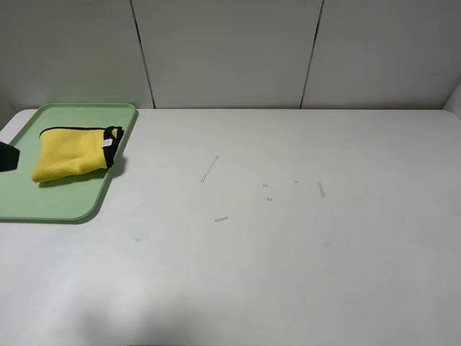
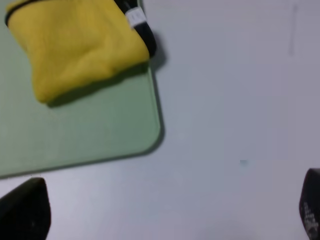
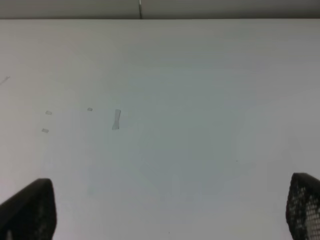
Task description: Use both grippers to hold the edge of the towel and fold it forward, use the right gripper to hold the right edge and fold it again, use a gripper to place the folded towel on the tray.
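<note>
The folded towel [image 1: 72, 153] lies on the tray [image 1: 43, 205] at the table's [image 1: 288, 252] far left corner.

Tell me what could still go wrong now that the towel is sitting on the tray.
1. The folded towel sits at the tray's right rim, its black-trimmed end at or slightly past it; a nudge could tip that end off the tray.
2. The fold looks loose and puffy in the left wrist view, so it may spring open.
</note>
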Available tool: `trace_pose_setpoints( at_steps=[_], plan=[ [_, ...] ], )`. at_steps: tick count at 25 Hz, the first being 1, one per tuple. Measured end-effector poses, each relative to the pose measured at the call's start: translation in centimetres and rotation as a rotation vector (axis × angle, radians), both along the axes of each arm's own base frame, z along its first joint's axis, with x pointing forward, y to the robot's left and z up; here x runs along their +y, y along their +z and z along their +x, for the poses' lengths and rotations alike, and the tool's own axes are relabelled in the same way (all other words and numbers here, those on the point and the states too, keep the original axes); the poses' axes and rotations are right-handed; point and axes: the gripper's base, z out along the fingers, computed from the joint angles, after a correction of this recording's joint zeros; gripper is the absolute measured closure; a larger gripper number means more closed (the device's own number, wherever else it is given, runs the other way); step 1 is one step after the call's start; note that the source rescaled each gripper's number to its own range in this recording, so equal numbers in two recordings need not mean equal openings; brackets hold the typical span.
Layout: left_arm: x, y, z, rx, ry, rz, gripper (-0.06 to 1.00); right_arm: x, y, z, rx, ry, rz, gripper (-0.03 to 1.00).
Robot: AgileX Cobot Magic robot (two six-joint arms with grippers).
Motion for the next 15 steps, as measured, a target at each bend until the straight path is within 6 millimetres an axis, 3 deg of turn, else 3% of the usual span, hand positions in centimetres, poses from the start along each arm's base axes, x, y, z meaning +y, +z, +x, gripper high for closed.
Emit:
trace_pose_setpoints(
  at_steps=[15],
  plan=[
    [1.1, -2.3, -5.4, 0.217, -0.141, 0.034, -0.06, 0.0, 0.0, 0.0, 0.000, 0.000, 0.000, -0.03]
  ],
)
